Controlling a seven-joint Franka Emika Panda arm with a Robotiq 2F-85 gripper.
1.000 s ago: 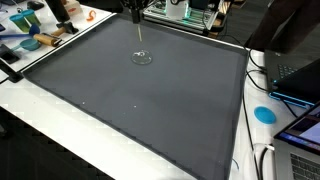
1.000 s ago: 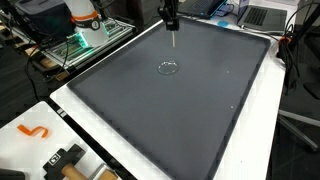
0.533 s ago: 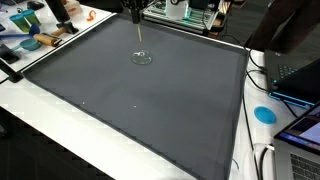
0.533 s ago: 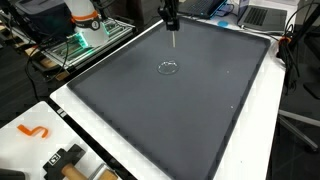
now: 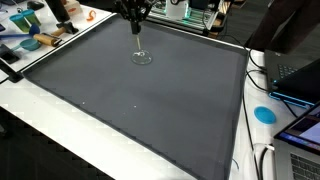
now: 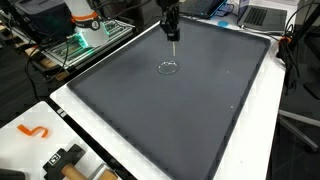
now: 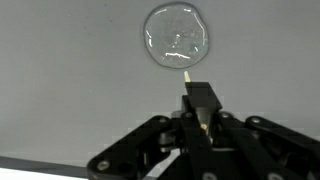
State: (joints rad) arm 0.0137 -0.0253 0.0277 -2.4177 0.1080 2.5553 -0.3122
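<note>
Stick (image 7: pixel 188 73), thin, pale, clamped in hand (image 7: pixel 200 103) near round glassy puddle (image 7: pixel 176 36)

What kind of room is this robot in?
Probably a robotics lab or workshop: a black robot gripper shut on a thin pale stick over a large dark grey mat, with an open laptop and a green-lit equipment rack nearby.

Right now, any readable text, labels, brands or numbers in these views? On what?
None readable.
Gray mat, clear round puddle, and stick held in the claw: no print visible.
Laptop: any markings are too small and blurred to read.
Blue disc: plain, no lettering to make out.
</note>
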